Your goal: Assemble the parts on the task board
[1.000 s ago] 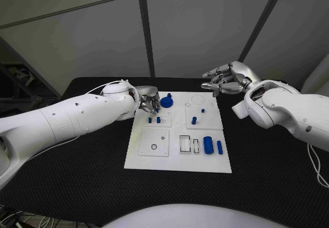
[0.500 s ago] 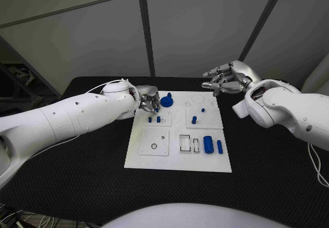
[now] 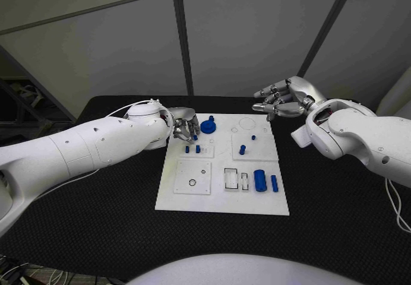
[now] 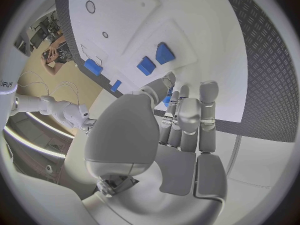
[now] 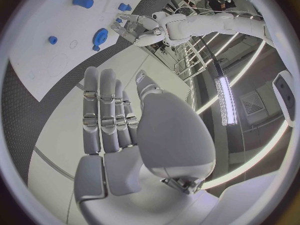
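- Task board [image 3: 223,199], a white plate, lies flat in the middle of the black bench [image 3: 342,208], between the two arms.
- Left hand [image 3: 182,129] hangs over the board's far left corner, fingers pointing down and drawn together; the left wrist view shows the fingertips [image 4: 167,80] close above the white surface, but I cannot tell whether they pinch anything.
- Just beside that hand, toward the right hand, stands a blue gear-shaped part [image 3: 208,126] on the board.
- Just below the left fingertips sit two small blue pegs [image 3: 193,149], side by side in a raised white block; the left wrist view shows them as two blue blocks [image 4: 155,59] just beyond the fingers.
- Right hand [image 3: 283,100] hovers off the board's far right corner, above the bench, fingers curled loosely apart and holding nothing.
- Between the two hands, nearer the right one, two more blue pegs [image 3: 246,145] stand upright in a second white block.
- Nearest the robot, well apart from both hands, a thick blue cylinder [image 3: 259,179] and a thinner blue rod [image 3: 274,183] lie side by side, next to a rectangular slot [image 3: 231,179] in the board.
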You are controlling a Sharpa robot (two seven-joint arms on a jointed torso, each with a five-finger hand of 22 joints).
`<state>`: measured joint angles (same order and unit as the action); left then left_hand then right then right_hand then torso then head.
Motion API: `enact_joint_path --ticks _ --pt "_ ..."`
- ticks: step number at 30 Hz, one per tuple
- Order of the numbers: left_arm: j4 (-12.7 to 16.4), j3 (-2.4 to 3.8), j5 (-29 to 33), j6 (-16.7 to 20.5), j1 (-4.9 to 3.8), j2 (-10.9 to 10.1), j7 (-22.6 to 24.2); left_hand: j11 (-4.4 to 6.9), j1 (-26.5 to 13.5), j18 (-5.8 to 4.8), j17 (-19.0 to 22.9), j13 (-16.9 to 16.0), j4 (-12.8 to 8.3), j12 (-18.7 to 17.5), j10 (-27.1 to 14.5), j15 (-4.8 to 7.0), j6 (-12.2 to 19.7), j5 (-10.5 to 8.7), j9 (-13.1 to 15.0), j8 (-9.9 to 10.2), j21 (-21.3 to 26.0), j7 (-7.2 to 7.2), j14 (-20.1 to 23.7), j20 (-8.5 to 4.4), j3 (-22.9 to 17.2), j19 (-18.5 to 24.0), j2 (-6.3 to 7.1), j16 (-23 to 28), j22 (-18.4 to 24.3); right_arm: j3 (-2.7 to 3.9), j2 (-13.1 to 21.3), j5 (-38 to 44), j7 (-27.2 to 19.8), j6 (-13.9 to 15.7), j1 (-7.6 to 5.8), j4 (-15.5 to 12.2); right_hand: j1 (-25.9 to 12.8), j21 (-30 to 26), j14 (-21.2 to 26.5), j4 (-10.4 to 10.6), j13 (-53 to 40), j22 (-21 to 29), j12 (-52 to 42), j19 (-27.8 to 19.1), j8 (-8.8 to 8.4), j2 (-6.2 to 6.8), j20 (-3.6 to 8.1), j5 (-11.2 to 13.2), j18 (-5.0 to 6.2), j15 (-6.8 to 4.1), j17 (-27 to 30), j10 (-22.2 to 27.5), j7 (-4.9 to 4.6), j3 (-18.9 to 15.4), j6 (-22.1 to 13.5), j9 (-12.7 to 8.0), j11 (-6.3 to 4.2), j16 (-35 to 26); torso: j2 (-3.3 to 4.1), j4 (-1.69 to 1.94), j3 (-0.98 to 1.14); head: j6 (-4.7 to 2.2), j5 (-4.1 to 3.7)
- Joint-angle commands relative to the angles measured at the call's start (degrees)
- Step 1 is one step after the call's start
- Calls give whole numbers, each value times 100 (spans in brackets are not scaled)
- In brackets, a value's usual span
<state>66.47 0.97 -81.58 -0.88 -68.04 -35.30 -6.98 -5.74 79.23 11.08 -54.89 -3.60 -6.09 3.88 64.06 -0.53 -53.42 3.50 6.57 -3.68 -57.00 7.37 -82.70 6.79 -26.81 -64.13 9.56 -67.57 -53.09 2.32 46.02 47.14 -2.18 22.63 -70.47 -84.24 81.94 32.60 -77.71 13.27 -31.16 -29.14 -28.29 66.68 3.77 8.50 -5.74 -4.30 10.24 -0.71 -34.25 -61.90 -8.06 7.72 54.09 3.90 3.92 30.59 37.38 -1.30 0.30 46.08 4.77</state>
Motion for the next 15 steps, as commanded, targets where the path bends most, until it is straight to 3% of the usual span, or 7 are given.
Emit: enact_joint_path --ticks 1,5,8,9,13,15 --pt "-2 4 20 95 -9 -15 -19 0 15 -160 55 7 -34 -23 -58 -13 33 -23 -19 2 69 0 49 -5 13 62 60 40 67 3 -5 242 165 -169 -11 44 -13 -56 -32 1 187 24 190 63 -1 7 -7 -30 18 38 -22 93 -43 47 18 -4 20 -66 -5 1 -2 -14 4" --pt "-2 4 21 177 -9 -39 -10 -10 39 -130 176 5 -61 -17 -112 -21 18 -19 -43 -5 195 22 89 3 32 148 70 128 191 3 -16 541 334 -255 -10 131 55 -63 -118 -47 440 27 432 144 64 -41 -3 -30 26 31 -66 132 -29 113 205 27 14 -78 -5 3 -1 -39 29" --pt "8 8 22 259 -9 -88 8 -12 47 -128 177 4 -70 -14 -126 -22 9 -13 -50 -8 211 29 90 6 37 155 70 131 204 3 -37 1008 507 -343 -9 237 255 75 -364 -200 769 -57 761 359 116 -112 58 -26 28 -26 -194 78 9 310 452 74 -3 81 -7 3 -1 -47 9" --pt "10 16 28 285 -9 -107 17 -13 58 -126 171 3 -77 -10 -131 -22 -2 -7 -55 -12 219 34 87 7 36 155 64 127 209 3 -46 1178 557 -371 -8 270 287 276 -442 -238 921 -242 919 474 114 -128 66 -28 -11 -40 -266 25 4 400 520 84 -10 173 -8 4 -2 -52 5" --pt "37 102 246 453 -9 -235 109 -4 84 -125 183 -6 -96 33 -86 -15 -120 13 -66 -51 230 95 76 5 6 137 14 130 214 2 -128 2158 766 -589 19 446 344 1959 -820 -384 1441 -1951 1521 1100 109 -102 108 -28 -275 -65 -1688 -167 50 720 794 129 -6 1820 -4 3 2 -98 -15" --pt "70 144 576 593 -9 -333 194 9 80 -120 231 -11 -99 70 -17 -4 -233 26 -61 -90 251 138 82 -2 -26 139 -15 160 232 1 -189 2668 841 -682 49 529 337 2499 -870 -448 1645 -2514 1764 1239 84 -52 105 -20 -363 -71 -2175 -250 56 844 873 141 14 2383 -3 0 -1 -127 -58"
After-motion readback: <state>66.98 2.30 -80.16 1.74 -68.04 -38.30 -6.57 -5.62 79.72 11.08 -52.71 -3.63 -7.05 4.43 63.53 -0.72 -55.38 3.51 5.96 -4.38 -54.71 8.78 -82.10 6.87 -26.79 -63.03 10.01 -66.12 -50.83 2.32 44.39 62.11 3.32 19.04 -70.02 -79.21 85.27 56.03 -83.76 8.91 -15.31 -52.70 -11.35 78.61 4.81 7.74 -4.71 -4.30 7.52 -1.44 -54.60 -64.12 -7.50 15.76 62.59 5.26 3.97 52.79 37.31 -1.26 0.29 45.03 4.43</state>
